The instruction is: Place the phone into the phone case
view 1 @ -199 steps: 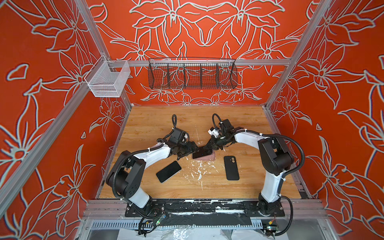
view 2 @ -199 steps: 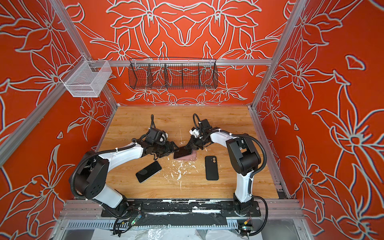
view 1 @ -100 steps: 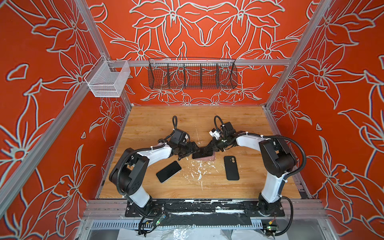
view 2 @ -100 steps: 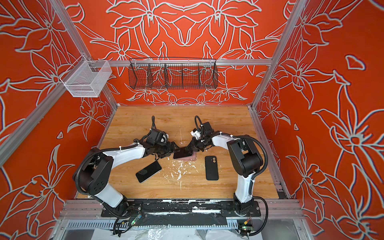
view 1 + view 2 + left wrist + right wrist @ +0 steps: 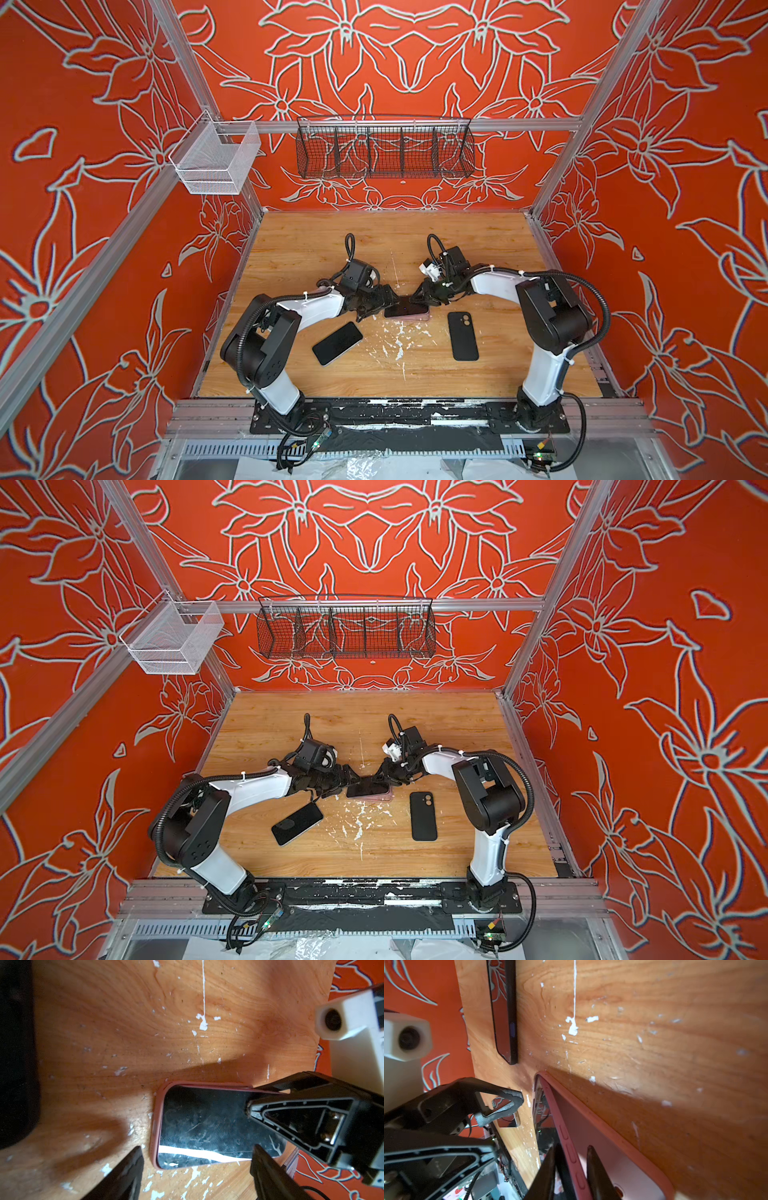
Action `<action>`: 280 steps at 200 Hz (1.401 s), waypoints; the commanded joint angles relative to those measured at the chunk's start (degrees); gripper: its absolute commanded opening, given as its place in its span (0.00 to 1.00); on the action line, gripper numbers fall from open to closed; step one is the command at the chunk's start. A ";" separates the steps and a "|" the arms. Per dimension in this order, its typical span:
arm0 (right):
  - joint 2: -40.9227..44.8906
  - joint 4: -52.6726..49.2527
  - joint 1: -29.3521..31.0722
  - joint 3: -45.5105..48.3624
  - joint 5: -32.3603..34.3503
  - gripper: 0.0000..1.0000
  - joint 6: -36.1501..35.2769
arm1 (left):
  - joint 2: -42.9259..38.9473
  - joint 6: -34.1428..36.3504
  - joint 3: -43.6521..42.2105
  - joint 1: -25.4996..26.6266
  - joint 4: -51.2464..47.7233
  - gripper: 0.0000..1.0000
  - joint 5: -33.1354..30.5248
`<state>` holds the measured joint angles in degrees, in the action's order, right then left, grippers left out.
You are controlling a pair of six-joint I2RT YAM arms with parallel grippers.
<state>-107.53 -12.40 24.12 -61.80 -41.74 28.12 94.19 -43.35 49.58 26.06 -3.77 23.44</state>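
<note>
1. My left pincer stands wide open and grips nothing. Its tips sit either side of one end of the phone, which lies screen-up in the pink phone case at mid-table, between my two pincers.
2. My right pincer straddles the phone's side edge by the buttons. Whether it pinches that edge or only flanks it, I cannot tell.
3. The phone seems tipped up on that side. If the right pincer lets go there, the phone may drop with a corner not yet seated.
4. If I press my left tips on the glass off-centre, the far end may lever up. The screen looks slick, so the tips could skid.
5. If I close the left pincer across the end, a tip could catch the soft rim and peel it back off the phone.
6. My two pincers work very near each other, so a careless push could knock them together.
7. A black phone and a black case lie nearby, and a sweeping arm could shove either.
</note>
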 commanded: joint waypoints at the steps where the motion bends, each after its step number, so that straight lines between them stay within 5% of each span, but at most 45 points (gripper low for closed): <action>1: -1.35 -5.42 0.40 1.82 8.95 0.29 -1.81 | -0.40 -0.24 -0.26 -0.27 0.41 0.80 0.30; 77: 4.15 -8.09 0.40 0.50 12.64 0.54 -4.69 | -2.40 -0.15 -1.47 -0.31 -0.01 0.81 -0.30; 190: 17.33 -16.34 0.49 3.00 22.75 0.54 -3.91 | -2.62 1.07 -1.29 -0.31 -0.42 0.81 1.14; 280: 16.90 -10.20 2.59 8.32 20.55 0.49 1.61 | 1.12 0.17 0.12 -0.31 1.64 0.81 2.57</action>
<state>-88.79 -25.19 25.98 -54.43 -21.28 27.68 94.00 -42.68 49.06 26.06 -3.27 24.82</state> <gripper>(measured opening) 0.498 0.807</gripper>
